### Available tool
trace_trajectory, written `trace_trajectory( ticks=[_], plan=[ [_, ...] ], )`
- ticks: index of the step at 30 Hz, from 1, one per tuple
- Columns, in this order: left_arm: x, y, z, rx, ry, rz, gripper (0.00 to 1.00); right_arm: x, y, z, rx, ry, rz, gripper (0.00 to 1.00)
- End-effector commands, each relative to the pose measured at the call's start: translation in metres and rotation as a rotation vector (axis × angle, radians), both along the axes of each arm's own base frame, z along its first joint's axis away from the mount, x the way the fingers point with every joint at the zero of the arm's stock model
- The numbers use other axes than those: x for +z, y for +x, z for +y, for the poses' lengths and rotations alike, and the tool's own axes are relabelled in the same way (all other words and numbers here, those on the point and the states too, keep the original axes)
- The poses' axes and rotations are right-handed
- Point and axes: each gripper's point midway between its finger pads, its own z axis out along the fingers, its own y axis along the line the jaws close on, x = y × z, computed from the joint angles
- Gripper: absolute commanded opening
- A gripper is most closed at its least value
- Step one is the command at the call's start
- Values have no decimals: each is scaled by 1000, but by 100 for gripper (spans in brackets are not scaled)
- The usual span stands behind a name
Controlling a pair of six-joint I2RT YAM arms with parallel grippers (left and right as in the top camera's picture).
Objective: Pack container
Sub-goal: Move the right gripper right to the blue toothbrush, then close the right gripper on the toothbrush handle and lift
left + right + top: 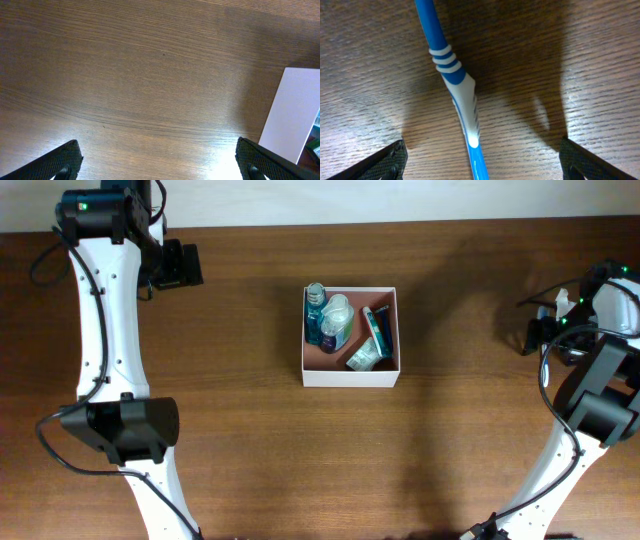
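The container (350, 376), a shallow square white-walled box with a reddish-brown inside, sits mid-table and holds several toiletries: a blue bottle (315, 313), a clear bottle (338, 322), a teal tube (378, 332) and a pale tube (364, 359). A blue and white toothbrush (461, 87) lies on the table in the right wrist view, between the open fingers of my right gripper (480, 165), which hovers over it at the far right (536, 332). My left gripper (160, 162) is open and empty over bare table at the far left (181, 264). The container's white wall (295, 115) shows at the right edge of the left wrist view.
The brown wooden table (250, 450) spans the whole view. Both white arms rise from the front edge, the left arm (105, 330) along the left side and the right arm (590, 400) along the right side. A pale wall runs behind the table's back edge.
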Motion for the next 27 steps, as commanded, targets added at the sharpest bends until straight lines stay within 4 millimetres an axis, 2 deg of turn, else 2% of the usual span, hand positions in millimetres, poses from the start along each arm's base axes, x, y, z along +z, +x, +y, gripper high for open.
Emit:
trace_trajectory(
  ticks=[1,6,10,11,14,15,16,17,18,23,24,27],
  plan=[
    [8,-2,-1,5,-8,-20,99,-14,-7,8,3,31,28,91],
    [8,-2,-1,5,-8,-20,99,-14,-6,8,0,31,28,87],
    [8,-2,-1,5,-8,-20,99,-14,-5,9,-18,32,23,74],
    [8,-2,-1,5,-8,-20,99,-14,-5,9,-29,33,21,70],
    [8,-2,-1,5,-8,-20,99,-12,-1,13,-35,61,2,45],
    [8,-2,-1,5,-8,-20,99,-11,2,16,-36,76,-10,33],
    [8,-2,-1,5,-8,-20,99,-9,3,17,-37,84,-16,30],
    [8,-2,-1,5,-8,-20,99,-6,7,19,-38,98,-30,20],
    [8,-2,-1,5,-8,-20,99,-3,9,19,-38,102,-37,16],
    [8,-2,-1,5,-8,-20,99,14,20,24,-41,141,-82,4],
    [8,-2,-1,5,-8,-20,99,21,24,26,-42,161,-102,4],
    [8,-2,-1,5,-8,-20,99,61,43,37,-42,239,-191,4]
  ],
)
